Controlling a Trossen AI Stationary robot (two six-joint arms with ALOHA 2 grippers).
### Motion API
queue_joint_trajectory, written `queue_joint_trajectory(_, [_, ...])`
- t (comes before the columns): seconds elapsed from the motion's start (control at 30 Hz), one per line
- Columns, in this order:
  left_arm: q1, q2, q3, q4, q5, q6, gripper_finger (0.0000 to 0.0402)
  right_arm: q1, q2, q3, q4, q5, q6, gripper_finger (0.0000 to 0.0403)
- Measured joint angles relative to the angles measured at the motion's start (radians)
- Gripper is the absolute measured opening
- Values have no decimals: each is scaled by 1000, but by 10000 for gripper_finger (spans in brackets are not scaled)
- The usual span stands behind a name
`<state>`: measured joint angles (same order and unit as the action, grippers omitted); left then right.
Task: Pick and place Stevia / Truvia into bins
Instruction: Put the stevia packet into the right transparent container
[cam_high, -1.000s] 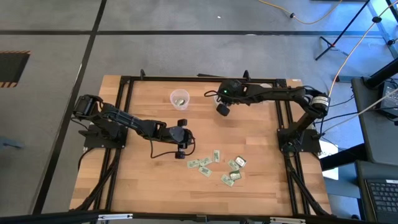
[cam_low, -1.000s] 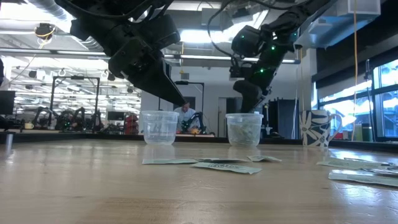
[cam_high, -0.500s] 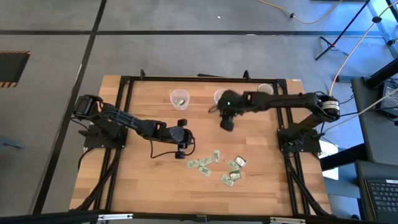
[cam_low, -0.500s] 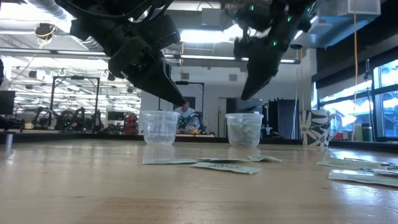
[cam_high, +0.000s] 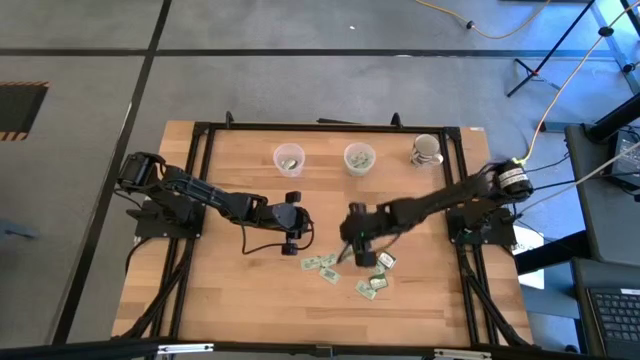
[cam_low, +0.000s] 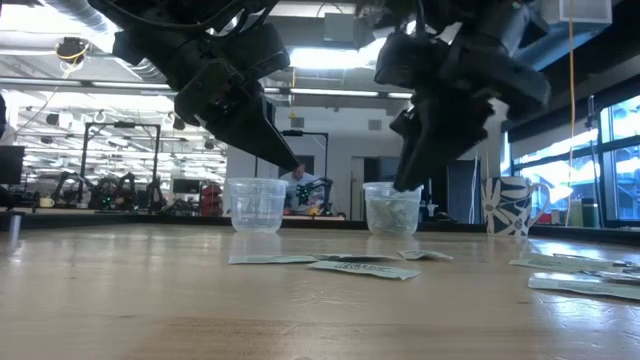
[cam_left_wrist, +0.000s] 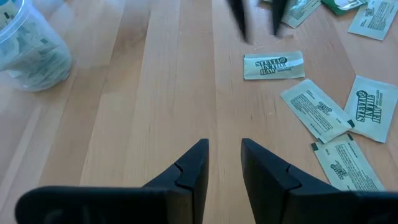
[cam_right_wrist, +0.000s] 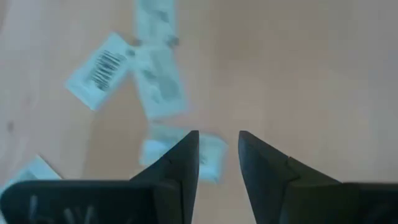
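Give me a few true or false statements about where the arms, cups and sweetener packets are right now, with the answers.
1. The right gripper is above the loose packets, jaws open with nothing between them. True.
2. The left gripper holds a packet. False: its jaws are open and empty, over bare wood beside the packets.
3. Two clear cups stand at the far side of the table, with a white mug to their right in the high view. True.
4. Both cups are empty. False: each shows packets inside.
5. All the packets are already in the cups. False: several lie loose on the table.
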<state>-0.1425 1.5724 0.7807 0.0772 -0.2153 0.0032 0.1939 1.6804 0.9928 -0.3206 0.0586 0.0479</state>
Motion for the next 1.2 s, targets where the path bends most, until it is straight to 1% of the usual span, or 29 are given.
queue_joint_trajectory(0.13, [0, 0, 0, 0, 0, 0, 88, 46, 71, -1, 48, 45, 0, 116])
queue_joint_trajectory(0.33, [0, 0, 0, 0, 0, 0, 88, 54, 146, -2, 47, 46, 48, 116])
queue_joint_trajectory(0.5, [0, 0, 0, 1, 0, 0, 88, 54, 172, 2, 52, 48, 53, 111])
queue_joint_trajectory(0.63, [0, 0, 0, 1, 0, 0, 88, 54, 174, 2, 45, 46, 52, 86])
queue_joint_trajectory(0.93, [0, 0, 0, 1, 0, 0, 88, 54, 176, 2, 30, 48, 52, 9])
queue_joint_trajectory(1.07, [0, 0, 0, 1, 0, 0, 88, 54, 176, 2, 29, 48, 79, 5])
queue_joint_trajectory(1.2, [0, 0, 0, 1, 0, 0, 88, 53, 148, 9, -2, 54, 78, 2])
